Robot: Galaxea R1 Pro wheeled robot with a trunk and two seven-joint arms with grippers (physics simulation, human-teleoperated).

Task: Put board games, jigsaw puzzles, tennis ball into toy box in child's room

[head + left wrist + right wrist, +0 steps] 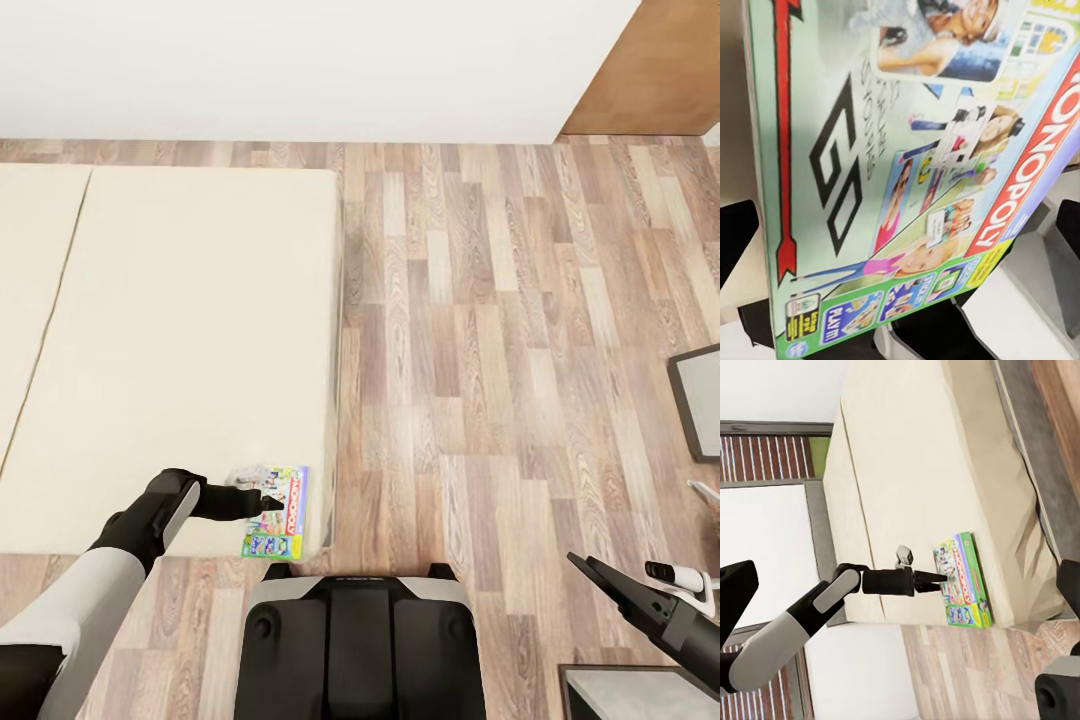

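**Reaching over the Monopoly box at the bed's corner**

Lying flat on the cream mattress of the bed [190, 330], the MONOPOLY board game [281, 512] sits at the near corner, close to the mattress edge beside the wood-plank floor [500, 350]. The left gripper [268, 497] is stretched out over the box, its dark fingertips over the printed lid. From the left wrist view the lid [907, 172] sits very close, with its red band and lettering plain to read, and the dark fingers [736, 240] stand wide at either side of it, so the claw is spread and not pinching the box. The right wrist view shows the same reach from the side, the left gripper [937, 581] meeting the box [964, 581]. The right gripper [590, 575] hangs low over the floor, well apart from the bed, its fingers spread.
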